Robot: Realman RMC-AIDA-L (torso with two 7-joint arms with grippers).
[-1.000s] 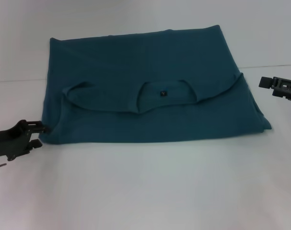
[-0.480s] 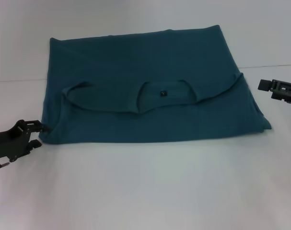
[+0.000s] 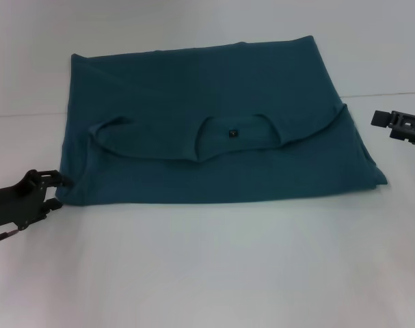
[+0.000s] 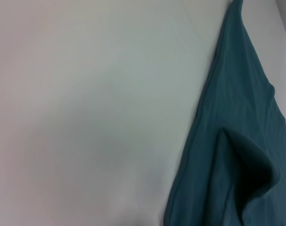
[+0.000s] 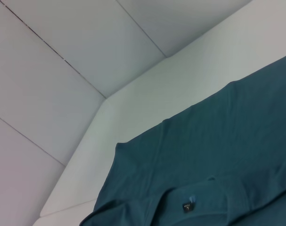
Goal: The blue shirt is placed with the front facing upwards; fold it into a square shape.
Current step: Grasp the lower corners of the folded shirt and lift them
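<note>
The blue shirt lies on the white table, folded over so that its collar and small black label face up across its middle. No print shows. My left gripper is open and empty, at the shirt's near left corner, low over the table. My right gripper hovers off the shirt's right edge, apart from the cloth. The left wrist view shows the shirt's edge with a raised fold. The right wrist view shows the shirt and its label.
The white table runs wide in front of the shirt and to both sides. A white panelled wall stands behind the table's far edge.
My left gripper has barely moved and is still at the shirt's corner. My right gripper has stayed in place. The shirt has not moved.
</note>
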